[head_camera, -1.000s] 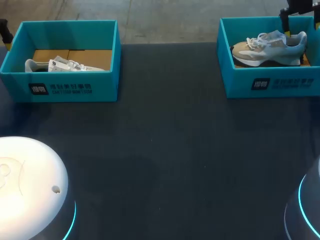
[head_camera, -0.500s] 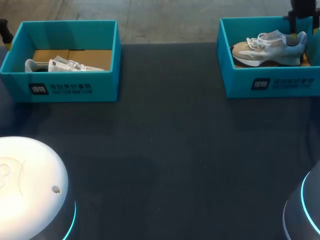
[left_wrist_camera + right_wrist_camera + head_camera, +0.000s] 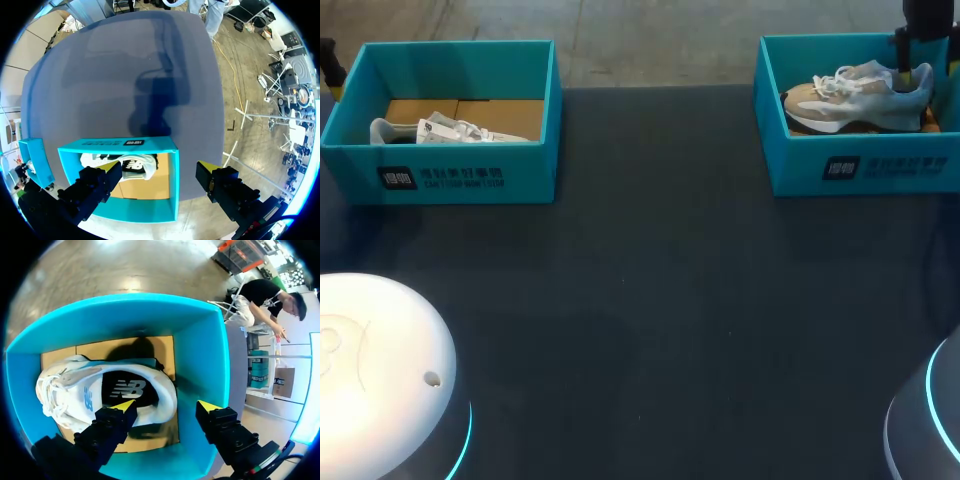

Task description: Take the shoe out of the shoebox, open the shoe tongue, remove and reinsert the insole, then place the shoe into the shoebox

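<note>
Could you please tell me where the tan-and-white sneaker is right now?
In the head view, the tan-and-white sneaker lies inside the teal cardboard shoebox at the table's far right, with the right hand open at its heel.

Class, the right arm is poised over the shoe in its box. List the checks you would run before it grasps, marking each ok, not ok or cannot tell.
1. Right gripper open: ok, yellow tips apart.
2. Tips straddle the heel rim of the shoe, one over the opening, one outside: ok.
3. Outer finger clear of the right shoebox wall: cannot tell, it looks close.
4. Fingers low enough to grip: cannot tell.
5. Left gripper out of the way: ok, open above the left shoebox.
6. Bare table between the boxes for setting the shoe down: ok.
</note>
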